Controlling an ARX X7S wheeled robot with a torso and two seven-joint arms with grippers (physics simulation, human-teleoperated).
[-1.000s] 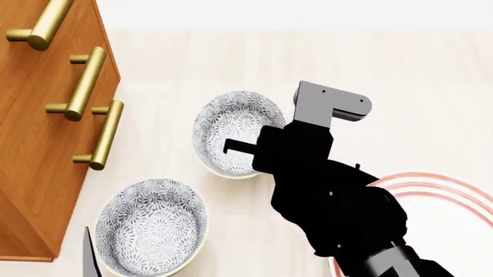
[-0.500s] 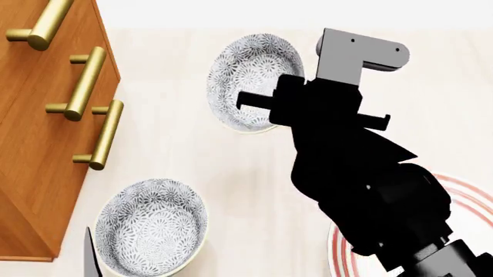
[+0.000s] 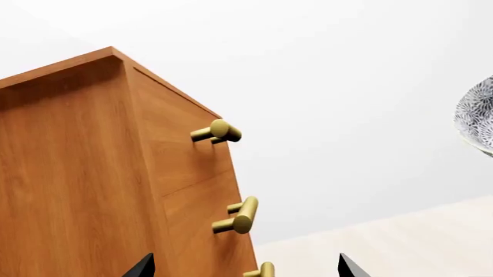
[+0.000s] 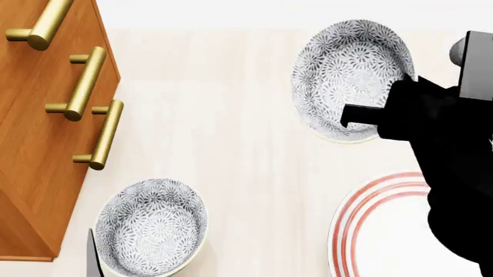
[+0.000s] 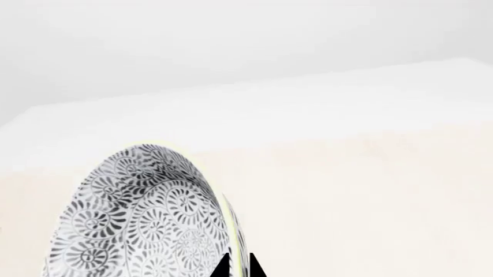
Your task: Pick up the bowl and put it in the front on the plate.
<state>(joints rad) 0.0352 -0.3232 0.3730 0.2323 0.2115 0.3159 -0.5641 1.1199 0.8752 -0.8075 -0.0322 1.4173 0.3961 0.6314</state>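
1. Right gripper (image 5: 237,266) fingers closed thin on rim of the bowl (image 4: 350,81); left gripper (image 3: 242,268) fingers parted, empty.
2. Bowl lifted, carried rightward from a second ago.
3. Now not yet over the plate (image 4: 377,231); lowering remains.

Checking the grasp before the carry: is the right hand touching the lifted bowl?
Touching. In the right wrist view the right hand has its two dark fingertips pinching the bowl at the rim, one on each side.
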